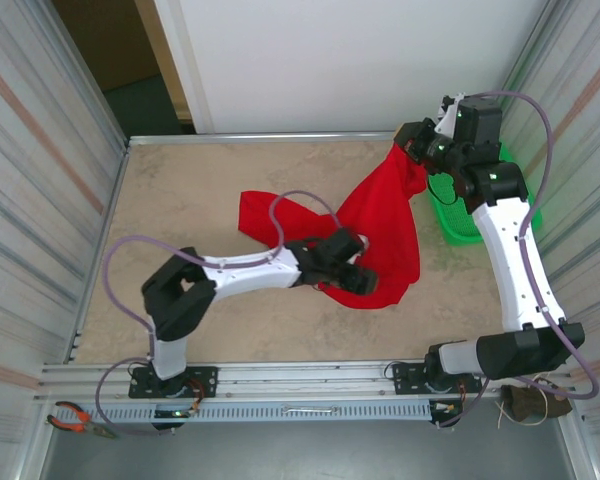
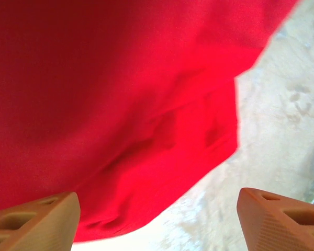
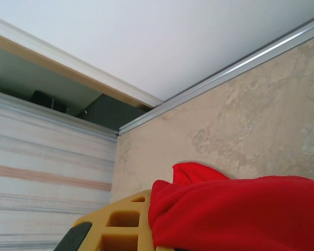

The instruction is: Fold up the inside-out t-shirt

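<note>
The inside-out t-shirt is bright red and hangs stretched from the far right corner down to the table middle, with a sleeve spread out to the left. My right gripper is raised at that corner, shut on the shirt's top edge. In the right wrist view the red cloth is bunched against the yellow finger. My left gripper sits low at the shirt's lower edge. Its jaws stand wide open, with the red cloth hanging just ahead of them and nothing gripped.
A green mesh basket stands at the right edge, behind the right arm. Striped walls close in both sides, and a metal rail bounds the far edge. Orange-handled pliers lie off the table at near left.
</note>
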### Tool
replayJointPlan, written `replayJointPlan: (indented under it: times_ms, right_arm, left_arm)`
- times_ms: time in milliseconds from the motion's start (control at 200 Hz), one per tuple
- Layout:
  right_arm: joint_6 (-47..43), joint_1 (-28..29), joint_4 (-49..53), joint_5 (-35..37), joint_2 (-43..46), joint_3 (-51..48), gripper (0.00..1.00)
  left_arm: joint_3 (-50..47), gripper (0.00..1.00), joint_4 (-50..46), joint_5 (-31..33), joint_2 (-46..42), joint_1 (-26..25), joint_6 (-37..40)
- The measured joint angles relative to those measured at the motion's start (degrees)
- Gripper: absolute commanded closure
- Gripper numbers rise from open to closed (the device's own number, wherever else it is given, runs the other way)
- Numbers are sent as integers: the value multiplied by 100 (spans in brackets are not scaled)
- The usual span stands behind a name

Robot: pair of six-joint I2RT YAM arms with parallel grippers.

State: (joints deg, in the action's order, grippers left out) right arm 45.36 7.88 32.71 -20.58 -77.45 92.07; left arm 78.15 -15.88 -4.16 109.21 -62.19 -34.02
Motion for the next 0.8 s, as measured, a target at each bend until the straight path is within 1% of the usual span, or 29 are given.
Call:
replayJointPlan:
  times_ms: [135, 306, 456, 601, 696, 802]
  right_arm:
    - [2, -92, -11, 4, -48, 9, 100]
    - [46, -116, -17, 0, -129, 9, 100]
    - [66, -116, -63, -7, -155, 9, 100]
    - [109, -136, -133, -44, -164, 7, 100]
    - [179, -162, -151, -50, -164, 7, 100]
    - [238, -181, -166, -63, -164, 7, 100]
  left_arm:
    - [553, 20, 144, 55, 573, -358, 173]
    - [1029, 21, 232, 343, 1178, -704, 426]
    - [1370, 21, 190, 673, 1622, -881, 573]
    - [1895, 22, -131, 892, 1982, -914, 610]
    - [2361, 28, -374, 949, 2223, -901, 636]
    - [2745, 42, -577, 964, 2430, -874, 662]
